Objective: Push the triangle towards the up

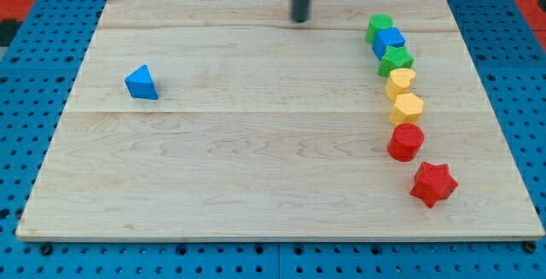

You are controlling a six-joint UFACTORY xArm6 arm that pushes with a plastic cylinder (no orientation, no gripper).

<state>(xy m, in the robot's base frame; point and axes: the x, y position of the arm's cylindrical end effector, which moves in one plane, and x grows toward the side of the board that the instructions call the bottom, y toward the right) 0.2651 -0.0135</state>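
**Rod at the top edge, triangle far off at the left**

Pincerless, the arm ends in a dark rod holding nothing; my tip (300,20) is moving near the top edge of the pale wooden table (256,168), well apart from the blue triangle block (142,83) by the left edge.

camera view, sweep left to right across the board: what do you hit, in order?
blue triangle → my tip → then the column of blocks at the view's right, which overlap too much to order, except the red star, furthest right.
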